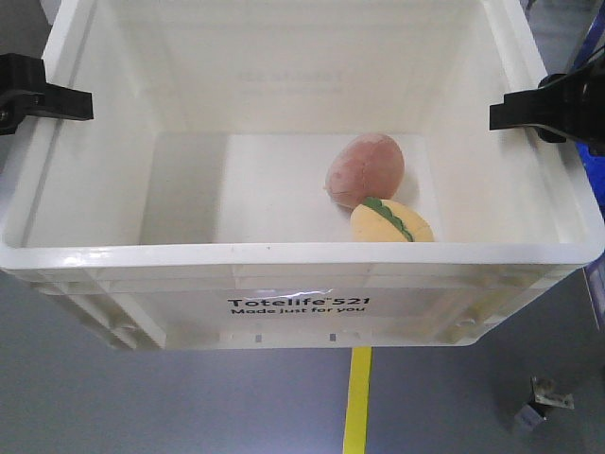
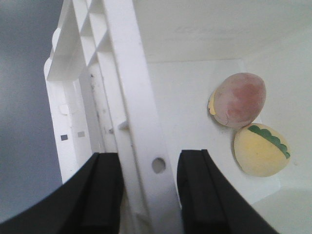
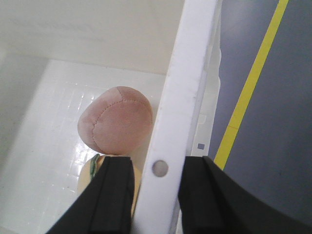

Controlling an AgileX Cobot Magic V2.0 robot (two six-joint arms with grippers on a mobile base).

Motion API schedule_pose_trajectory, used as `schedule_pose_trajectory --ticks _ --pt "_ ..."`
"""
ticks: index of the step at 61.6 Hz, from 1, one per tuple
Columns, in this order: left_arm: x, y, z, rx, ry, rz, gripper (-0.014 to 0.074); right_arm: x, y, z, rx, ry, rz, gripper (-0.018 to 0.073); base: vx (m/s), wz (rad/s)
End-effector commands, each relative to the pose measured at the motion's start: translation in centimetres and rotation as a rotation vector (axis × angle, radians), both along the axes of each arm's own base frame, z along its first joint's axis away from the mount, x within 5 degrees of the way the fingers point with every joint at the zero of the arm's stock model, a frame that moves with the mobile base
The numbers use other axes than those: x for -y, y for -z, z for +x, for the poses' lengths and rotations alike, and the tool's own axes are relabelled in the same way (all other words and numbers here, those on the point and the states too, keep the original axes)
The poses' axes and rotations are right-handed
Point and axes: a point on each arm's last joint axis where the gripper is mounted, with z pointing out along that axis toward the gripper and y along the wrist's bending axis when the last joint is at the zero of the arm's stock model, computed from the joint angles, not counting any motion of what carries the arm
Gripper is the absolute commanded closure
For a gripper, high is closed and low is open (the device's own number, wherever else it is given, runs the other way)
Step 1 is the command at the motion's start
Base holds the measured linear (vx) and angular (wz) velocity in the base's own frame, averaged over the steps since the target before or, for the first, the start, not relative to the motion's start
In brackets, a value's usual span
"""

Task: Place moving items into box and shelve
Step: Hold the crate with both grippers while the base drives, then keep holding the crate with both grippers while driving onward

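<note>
White Totelife tote [image 1: 302, 253], apparently held clear of the grey floor [image 1: 142, 407], was gripped at both side walls, with the left gripper [image 1: 59, 102] and right gripper [image 1: 526, 112] each clamped across its ribbed rim. The brownish-pink plush toy [image 1: 365, 170] and yellow plush toy [image 1: 391, 223], touching, were contained toward the right wall. Packing was judged complete. For shelving, a level, matched carry would be required.

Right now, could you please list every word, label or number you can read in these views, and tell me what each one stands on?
"Totelife 521": black print on the near outer wall of the white box.
"Made just for you": smaller black print directly beneath it, on the same wall.
A faint marking on the far inner wall of the box is too faint to read.
The two wrist views show no readable text.
</note>
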Motion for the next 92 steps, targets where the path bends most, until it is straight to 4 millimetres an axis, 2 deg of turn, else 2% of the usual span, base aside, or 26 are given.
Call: schedule_pose_trajectory --ticks 1,92 --pt "0.86 -3.29 -0.71 0.129 -0.002 -0.181 0.0594 -0.78 -3.43 -0.84 0.161 -0.018 0.146 0.0565 0.50 -0.05" --pt "0.85 -3.30 -0.70 0.130 -0.003 -0.181 0.0594 -0.77 -3.46 -0.82 0.165 -0.017 0.147 0.0565 0.48 -0.08"
